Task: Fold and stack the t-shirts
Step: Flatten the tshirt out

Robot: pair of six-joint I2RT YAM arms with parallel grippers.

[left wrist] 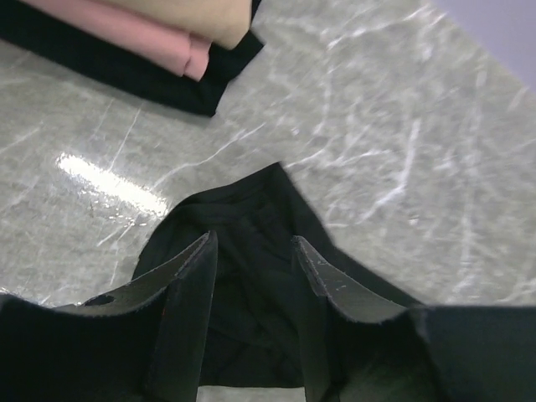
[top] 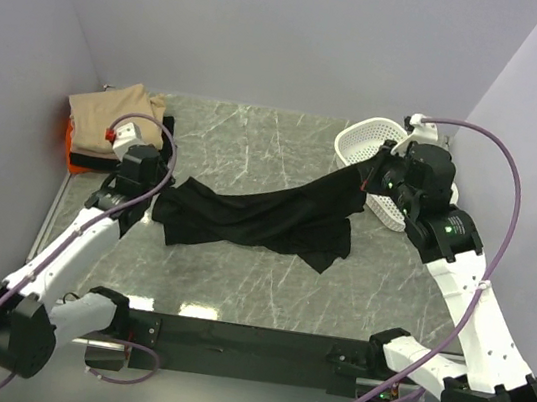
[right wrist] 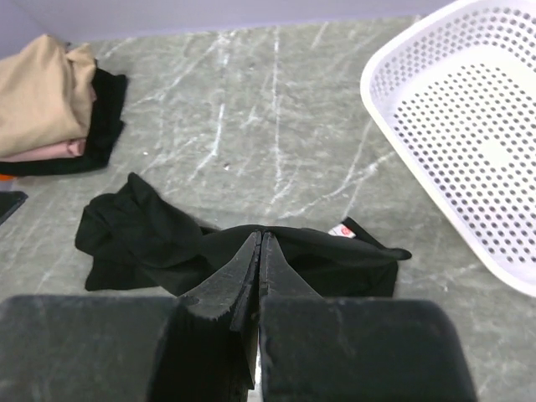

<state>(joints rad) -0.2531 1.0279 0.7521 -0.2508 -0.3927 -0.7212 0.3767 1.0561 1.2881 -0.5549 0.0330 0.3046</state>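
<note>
Spreading the black tee [top: 266, 219] across the surface [top: 256, 149] seems the step: right fingers [right wrist: 226, 289] clench one edge, left fingers [left wrist: 188, 289] hang parted over the other end. Next, the left needs a corner pinch.

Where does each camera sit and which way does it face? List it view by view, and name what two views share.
Top external: above and behind the arm bases, looking down on the table; both arms show whole.
Left wrist: on the left arm, looking past the open left gripper at the black t-shirt.
Right wrist: on the right arm, looking leftward across the table past the right gripper, shut on that shirt; white basket at right.
Shared: both wrist views show the folded stack.
</note>
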